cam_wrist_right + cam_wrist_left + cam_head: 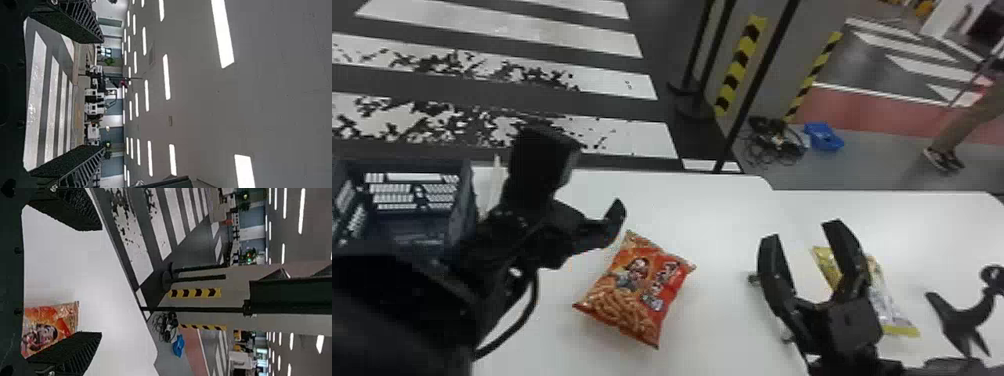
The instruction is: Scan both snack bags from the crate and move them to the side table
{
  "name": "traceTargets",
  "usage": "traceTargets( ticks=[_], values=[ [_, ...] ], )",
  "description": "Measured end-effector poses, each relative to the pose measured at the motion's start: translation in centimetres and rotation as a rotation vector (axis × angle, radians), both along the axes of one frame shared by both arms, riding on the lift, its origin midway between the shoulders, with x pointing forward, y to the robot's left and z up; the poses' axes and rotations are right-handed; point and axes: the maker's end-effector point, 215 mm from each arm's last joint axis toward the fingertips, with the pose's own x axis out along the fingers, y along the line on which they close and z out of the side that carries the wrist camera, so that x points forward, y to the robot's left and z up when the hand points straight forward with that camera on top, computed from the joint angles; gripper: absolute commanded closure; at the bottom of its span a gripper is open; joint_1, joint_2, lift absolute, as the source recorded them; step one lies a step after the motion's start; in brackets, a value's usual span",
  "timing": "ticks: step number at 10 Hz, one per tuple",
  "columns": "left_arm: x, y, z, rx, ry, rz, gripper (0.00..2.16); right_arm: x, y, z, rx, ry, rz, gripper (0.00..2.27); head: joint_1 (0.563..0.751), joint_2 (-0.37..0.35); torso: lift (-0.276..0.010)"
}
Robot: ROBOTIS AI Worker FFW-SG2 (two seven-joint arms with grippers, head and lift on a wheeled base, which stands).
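Head view. Item: red bag (637, 290), one, flat on the white table (722, 210), towards 7 o'clock, out of the crate (463, 205), which sits at 9. Item: yellow bag (892, 305), one, at 4 o'clock, partly behind my right gripper (802, 232), whose fingers stand apart, nothing held. Item: my left gripper (584, 175), released, at 11 o'clock from the red bag. Step, as I judge it: the handling of the red bag; whether either bag has been scanned I cannot tell. Next move: I should bring the left gripper towards 5 o'clock, lower it over the bag and close softly, lest the filling crush or the film slip. Also listed: black stand (962, 320) at 4 o'clock, beyond the yellow bag; pillar (772, 65) with hazard tape, 1 o'clock; blue bin (824, 137) on the floor, 2 o'clock

Left wrist view. Fingers wide, grasping nothing; the red bag lies partly behind one finger

Right wrist view. Fingers wide, unloaded; beyond them, striped floor (51, 105) and ceiling lights (222, 33)
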Motion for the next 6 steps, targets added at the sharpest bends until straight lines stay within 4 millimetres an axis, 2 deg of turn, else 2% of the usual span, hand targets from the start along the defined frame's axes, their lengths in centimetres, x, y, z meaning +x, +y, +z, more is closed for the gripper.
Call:
traceTargets(
  ticks=[1,2,3,4,6],
  values=[
    [0.1,4.6,0.8,0.003,-0.037,0.064,0.04,0.8,0.6,-1.3,0.010,0.052,0.018,0.07,0.695,-0.350,-0.095],
    [-0.1,8.9,1.3,0.006,-0.063,0.119,0.04,1.6,1.3,-2.9,0.017,0.118,0.038,0.07,0.695,-0.281,-0.095],
    [-0.5,12.6,1.9,0.006,-0.087,0.164,0.04,2.2,2.0,-4.2,0.014,0.174,0.060,0.07,0.695,-0.247,-0.095],
    [-1.1,15.6,2.2,0.009,-0.109,0.199,0.04,2.5,2.8,-5.1,0.009,0.214,0.085,0.07,0.695,-0.192,-0.095],
    [-1.8,20.0,2.6,0.015,-0.144,0.254,0.04,2.8,3.9,-6.3,0.004,0.266,0.112,0.07,0.695,-0.110,-0.095]
  ],
)
